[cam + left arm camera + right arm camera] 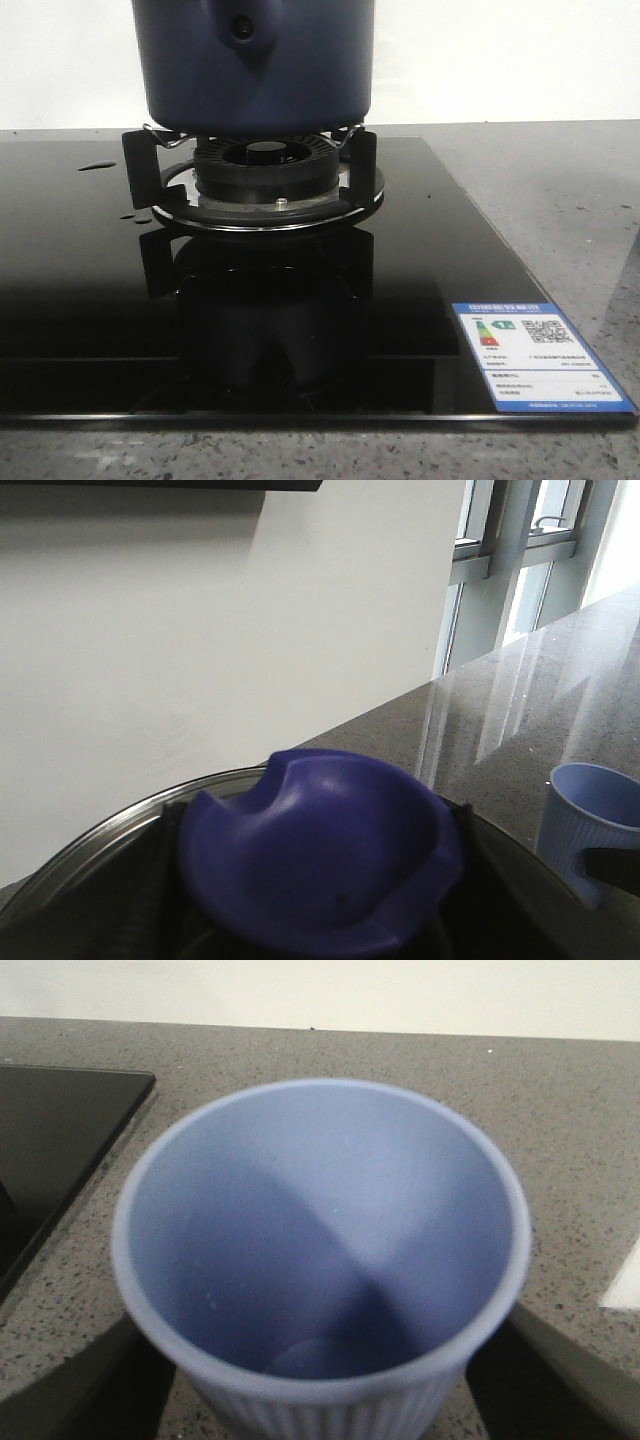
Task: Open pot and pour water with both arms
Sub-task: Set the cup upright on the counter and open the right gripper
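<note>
Left gripper (318, 900) low over a lid (90, 845), dark fingers (150, 890) flanking a deep-blue knob (320, 855) on both sides. Cannot tell whether clenched on the knob or merely around it. Right gripper (320, 1410) hard up against a pale blue ribbed cup (320, 1250), looking down into its mouth, dark shapes at both lower corners. Cannot tell whether grasping or released.

In the front view, the pot (260, 70) sitting upright on the wire grate (350, 140) above the burner (262, 165), at the rear middle of the black glass hob (80, 300). Dark navy, matte, cylindrical, rounded at the base, with a rounded handle mount (243, 35) and a round screw hole facing the camera. Top cut off by the frame.

Counted: one pot, one lid with a metal rim and one knob, one cup, one burner, one energy label (540, 355) at the hob's near right corner, a few water drops (97, 165) on the glass to the left. Speckled grey counter (560, 200) around the hob.
</note>
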Controlling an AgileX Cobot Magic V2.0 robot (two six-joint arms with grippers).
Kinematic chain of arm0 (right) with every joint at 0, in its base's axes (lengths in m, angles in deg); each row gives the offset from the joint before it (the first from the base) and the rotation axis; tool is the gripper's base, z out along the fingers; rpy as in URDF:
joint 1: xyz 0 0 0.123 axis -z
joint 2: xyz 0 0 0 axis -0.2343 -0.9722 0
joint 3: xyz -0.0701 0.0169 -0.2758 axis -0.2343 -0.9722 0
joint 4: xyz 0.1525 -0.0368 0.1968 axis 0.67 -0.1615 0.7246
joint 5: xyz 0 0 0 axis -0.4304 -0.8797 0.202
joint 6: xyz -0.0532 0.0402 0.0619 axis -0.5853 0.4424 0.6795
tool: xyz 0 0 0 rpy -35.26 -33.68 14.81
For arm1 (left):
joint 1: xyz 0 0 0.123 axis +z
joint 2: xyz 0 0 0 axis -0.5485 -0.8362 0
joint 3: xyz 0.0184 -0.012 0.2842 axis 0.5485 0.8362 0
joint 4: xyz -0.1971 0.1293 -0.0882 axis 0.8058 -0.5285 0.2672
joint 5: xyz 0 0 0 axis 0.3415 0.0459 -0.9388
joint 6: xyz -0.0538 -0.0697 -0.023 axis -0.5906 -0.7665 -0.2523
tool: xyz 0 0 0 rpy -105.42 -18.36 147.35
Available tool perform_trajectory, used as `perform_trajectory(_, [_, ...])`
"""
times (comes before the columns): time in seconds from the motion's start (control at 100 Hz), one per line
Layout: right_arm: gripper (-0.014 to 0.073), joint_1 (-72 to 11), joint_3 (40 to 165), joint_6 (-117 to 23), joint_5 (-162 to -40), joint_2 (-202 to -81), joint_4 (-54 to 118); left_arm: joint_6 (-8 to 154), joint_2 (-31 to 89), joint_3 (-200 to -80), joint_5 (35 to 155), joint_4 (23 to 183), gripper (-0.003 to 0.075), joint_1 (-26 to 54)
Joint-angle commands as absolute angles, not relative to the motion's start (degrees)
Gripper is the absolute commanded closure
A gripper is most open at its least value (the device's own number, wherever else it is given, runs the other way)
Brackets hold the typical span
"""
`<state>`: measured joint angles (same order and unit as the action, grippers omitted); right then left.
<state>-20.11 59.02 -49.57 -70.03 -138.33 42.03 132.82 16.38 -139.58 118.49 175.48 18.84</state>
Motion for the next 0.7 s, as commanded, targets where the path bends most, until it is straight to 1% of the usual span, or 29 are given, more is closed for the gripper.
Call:
perform_trajectory(0.0, [0.0095, -19.8, 61.5, -49.4, -68.2, -137.5, 42.0, 133.1, 18.0, -142.0, 121.4, 179.5, 0.04, 18.3])
perform_trajectory(0.09, [0.0051, -19.8, 63.1, -49.4, -69.2, -137.1, 42.1, 133.1, 18.0, -142.0, 122.6, 179.5, 0.04, 18.3])
perform_trajectory(0.28, [0.0006, -19.8, 66.2, -49.4, -74.3, -132.1, 42.2, 133.1, 18.0, -142.0, 123.2, 179.6, 0.04, 17.1])
perform_trajectory(0.57, [0.0006, -19.8, 66.5, -49.4, -77.1, -123.4, 42.2, 133.3, 17.6, -142.2, 122.6, 179.7, 0.04, 16.8])
perform_trajectory(0.69, [0.0011, -19.8, 66.5, -49.4, -79.7, -119.1, 45.7, 133.3, 16.1, -142.8, 123.2, 180.0, 0.04, 16.8])
